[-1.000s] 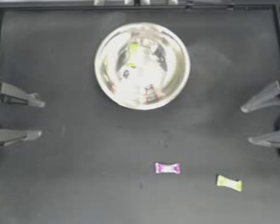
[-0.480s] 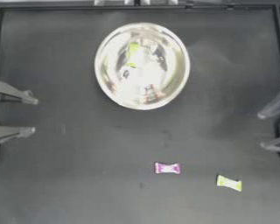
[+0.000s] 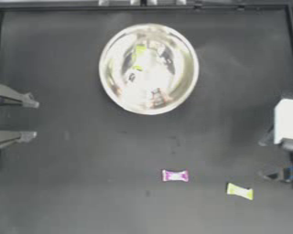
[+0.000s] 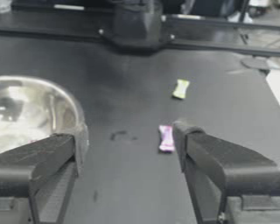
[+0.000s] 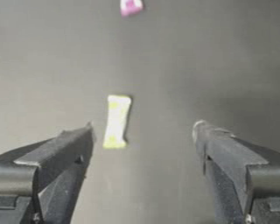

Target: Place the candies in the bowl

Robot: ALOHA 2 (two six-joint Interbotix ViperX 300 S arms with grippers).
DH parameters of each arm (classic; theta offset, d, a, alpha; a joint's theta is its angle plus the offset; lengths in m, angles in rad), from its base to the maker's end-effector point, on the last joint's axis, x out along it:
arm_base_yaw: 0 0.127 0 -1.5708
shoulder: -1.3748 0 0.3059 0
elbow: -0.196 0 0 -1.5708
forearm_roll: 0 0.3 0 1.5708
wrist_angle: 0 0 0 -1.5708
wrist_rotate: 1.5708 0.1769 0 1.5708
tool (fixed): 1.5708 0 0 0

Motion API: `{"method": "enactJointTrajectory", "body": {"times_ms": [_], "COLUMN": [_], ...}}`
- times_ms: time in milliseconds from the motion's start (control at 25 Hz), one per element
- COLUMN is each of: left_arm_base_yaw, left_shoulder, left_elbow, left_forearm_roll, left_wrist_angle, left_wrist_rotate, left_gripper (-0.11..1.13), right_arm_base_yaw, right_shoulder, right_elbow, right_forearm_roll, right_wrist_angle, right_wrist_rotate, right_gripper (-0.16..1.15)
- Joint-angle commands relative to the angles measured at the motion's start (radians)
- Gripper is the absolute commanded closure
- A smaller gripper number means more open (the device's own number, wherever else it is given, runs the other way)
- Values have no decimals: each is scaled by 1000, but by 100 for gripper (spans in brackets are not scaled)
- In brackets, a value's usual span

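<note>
The shiny silver bowl (image 3: 149, 68) stands at the back middle of the table, with a yellow-green candy (image 3: 139, 52) and other small wrapped shapes showing inside it among reflections. A magenta-pink candy (image 3: 175, 175) and a yellow-green candy (image 3: 239, 191) lie on the table near the front right. My right gripper (image 3: 270, 156) hangs open at the right edge, tilted down, just back and right of that yellow-green candy (image 5: 116, 121), which lies ahead of its fingers in the right wrist view. My left gripper (image 3: 28, 118) waits open at the left edge.
A raised black rim (image 3: 143, 6) borders the dark table. In the left wrist view the bowl (image 4: 25, 111) sits ahead to one side, the pink candy (image 4: 166, 138) and the yellow-green candy (image 4: 181, 89) lie farther out, and the right arm's dark base shows beyond them.
My right arm has left its parked pose, pitching down and swinging toward the front right near the yellow-green candy. The left gripper and both loose candies stayed put.
</note>
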Motion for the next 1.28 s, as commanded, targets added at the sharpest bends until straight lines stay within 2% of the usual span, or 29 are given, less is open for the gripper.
{"method": "enactJointTrajectory", "body": {"times_ms": [40, 560, 1280], "left_arm_base_yaw": [2, 2, 2], "left_shoulder": [8, 15, 15], "left_elbow": [-11, -14, -11], "left_forearm_roll": [-2, -2, -23], "left_wrist_angle": [-5, -3, -3], "left_wrist_rotate": [-2, -9, -11], "left_gripper": [9, 9, 9], "right_arm_base_yaw": [29, 152, 153], "right_shoulder": [40, 209, 408], "right_elbow": [18, 52, 84], "right_forearm_roll": [-6, -63, -60], "right_wrist_angle": [-35, -137, -302], "right_wrist_rotate": [52, 242, 275], "right_gripper": [1, 1, 2]}}
